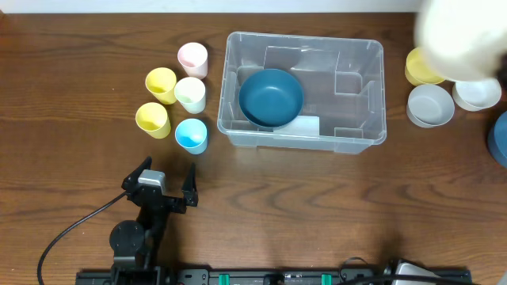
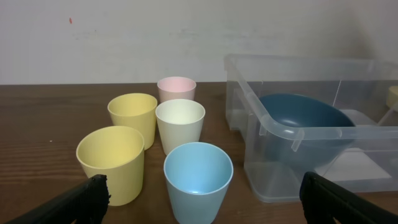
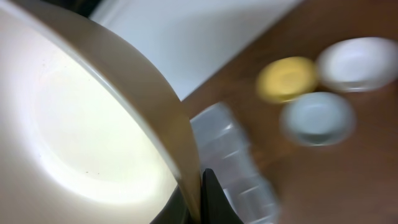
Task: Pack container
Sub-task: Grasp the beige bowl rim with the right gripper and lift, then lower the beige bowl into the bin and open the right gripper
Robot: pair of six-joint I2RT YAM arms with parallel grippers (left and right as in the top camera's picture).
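Your left claw (image 1: pixel 166 176) hangs low over the tabletop (image 1: pixel 317 206) near the front edge, left of the middle, with its jaws spread wide and holding nothing. Just beyond it, five cups stand upright in a loose cluster: the light blue cup (image 1: pixel 191 135) closest to the claw, the near yellow cup (image 1: pixel 152 119) to its left, the cream cup (image 1: pixel 190 94) and the far yellow cup (image 1: pixel 161 84) behind them, and the pink cup (image 1: pixel 192 58) nearest the far edge. The container (image 1: pixel 360 95) stands to the right of the cups, around the middle of the tabletop and toward the far edge, close to the cups but apart from them. A dark blue bowl (image 1: pixel 271 97) lies inside its left half, close to the left wall. Your right claw (image 3: pixel 202 202) is closed on the rim of a large cream bowl (image 3: pixel 93 124); from overhead that bowl shows as a pale blur above the far right corner. Beneath and beside the blur, near the right edge, sit a yellow bowl (image 1: pixel 417 70), a pale grey bowl (image 1: pixel 431 104) and a white bowl (image 1: pixel 478 95). Another blue bowl (image 1: pixel 499 138) is cut off at the right side of the view.
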